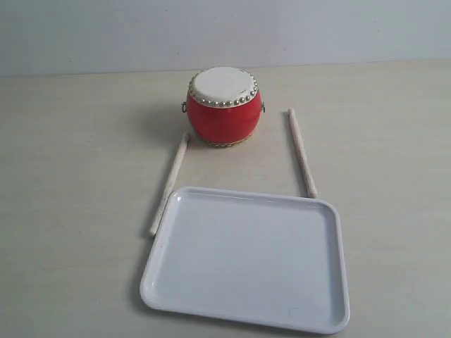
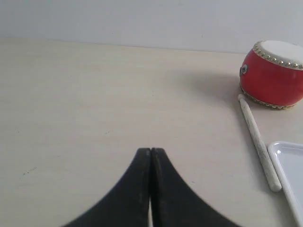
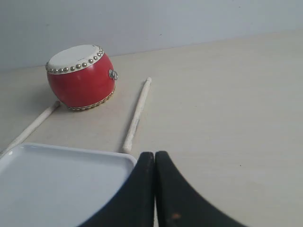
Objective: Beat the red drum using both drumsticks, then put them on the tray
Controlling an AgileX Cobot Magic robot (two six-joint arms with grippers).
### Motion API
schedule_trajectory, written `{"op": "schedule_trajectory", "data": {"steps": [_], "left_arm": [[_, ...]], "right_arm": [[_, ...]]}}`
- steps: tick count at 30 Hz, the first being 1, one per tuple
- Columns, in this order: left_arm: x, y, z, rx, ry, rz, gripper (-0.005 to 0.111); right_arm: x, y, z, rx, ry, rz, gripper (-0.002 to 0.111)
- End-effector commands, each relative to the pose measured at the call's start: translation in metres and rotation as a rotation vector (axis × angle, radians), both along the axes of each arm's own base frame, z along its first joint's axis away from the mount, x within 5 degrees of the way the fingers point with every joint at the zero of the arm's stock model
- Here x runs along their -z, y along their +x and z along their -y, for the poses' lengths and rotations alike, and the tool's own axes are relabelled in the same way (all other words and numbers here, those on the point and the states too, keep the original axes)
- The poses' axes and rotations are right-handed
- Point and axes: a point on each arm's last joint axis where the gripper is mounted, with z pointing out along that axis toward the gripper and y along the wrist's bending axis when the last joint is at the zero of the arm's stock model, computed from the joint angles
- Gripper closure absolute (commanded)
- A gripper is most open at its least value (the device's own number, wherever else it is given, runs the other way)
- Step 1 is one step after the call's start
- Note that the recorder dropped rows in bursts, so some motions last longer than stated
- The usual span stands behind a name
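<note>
Both drumsticks lie flat on the table [image 1: 70,141], one on each side of the red drum [image 1: 224,105]. Nothing is lifted, so the task is at its very start, imo. The left gripper [image 2: 150,153] has its black fingers pressed together w/ nothing between them. The right gripper [image 3: 155,155] is the same, closed and empty. Neither shows in the exterior view.

Key relation: each stick is ahead of its own gripper and off toward the drum side, not straight in front. From the left gripper, the left drumstick [image 2: 258,142] is forward and toward the middle of the table, well apart from the fingertips. Its far tip is just beside the drum foot and its near end is beside the corner of the tray [image 2: 289,158]. From the right gripper, the right drumstick [image 3: 136,116] is forward and only a bit toward the middle. Its near end is at the tray rim; touching or not, I cannot tell.

Long axis: both sticks run approx. away from the grippers, i.e. along the reach, and the finger seam runs about the same way. So I judge the fingers can open and straddle each stick crosswise w/o much wrist turn. Each arm should take the stick on its own side; the right one seems to have the shorter way.
</note>
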Motion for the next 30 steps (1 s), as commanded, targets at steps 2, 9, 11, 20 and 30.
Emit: {"op": "schedule_trajectory", "data": {"steps": [2, 9, 11, 20, 30], "left_arm": [[0.0000, 0.0000, -0.0004, -0.004, 0.006, 0.013, 0.107], [0.0000, 0.0000, -0.0004, -0.004, 0.006, 0.013, 0.107], [-0.0001, 0.0000, -0.0005, -0.003, 0.010, 0.014, 0.107], [-0.0003, 0.0001, -0.0007, 0.001, 0.033, 0.019, 0.107], [-0.0016, 0.0007, -0.0026, 0.017, 0.173, 0.050, 0.107]], "right_arm": [[-0.0004, 0.0002, 0.0002, 0.001, 0.001, 0.020, 0.108], [-0.0004, 0.0002, 0.0002, 0.001, 0.001, 0.020, 0.108], [-0.0004, 0.0002, 0.0002, 0.001, 0.001, 0.020, 0.108], [-0.0004, 0.0002, 0.0002, 0.001, 0.001, 0.020, 0.108], [-0.0024, 0.0012, 0.0020, 0.009, -0.043, 0.054, 0.108]]}}
